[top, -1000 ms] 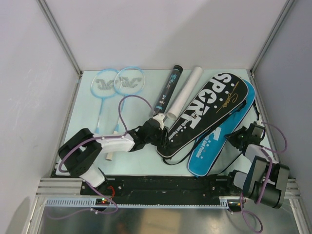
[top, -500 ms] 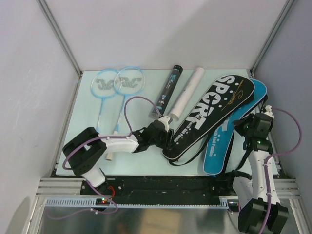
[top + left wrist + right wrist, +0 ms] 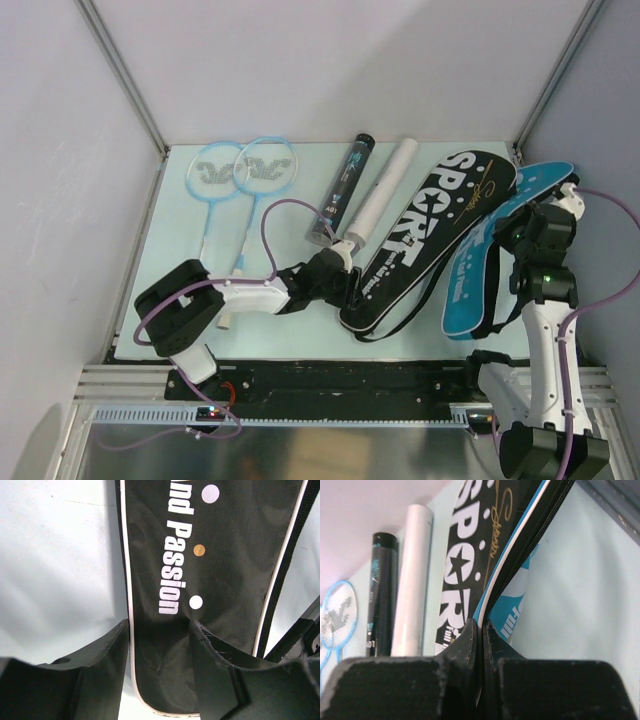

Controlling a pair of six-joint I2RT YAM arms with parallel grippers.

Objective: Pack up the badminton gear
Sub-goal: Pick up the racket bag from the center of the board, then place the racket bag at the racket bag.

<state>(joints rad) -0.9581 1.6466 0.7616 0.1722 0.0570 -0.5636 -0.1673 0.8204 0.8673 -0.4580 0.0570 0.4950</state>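
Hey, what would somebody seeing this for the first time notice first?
Probably the big black SPORT bag lying diagonally mid-table, its narrow end between the open fingers of the left gripper. Next, the blue bag at the right edge, tipped up with the right gripper pinched shut on its rim. Two light-blue rackets lie side by side at the far left, apart from the bags.

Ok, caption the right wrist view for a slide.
Right gripper shut on the blue bag at its zipper edge; black SPORT bag, white tube and black tube beyond.
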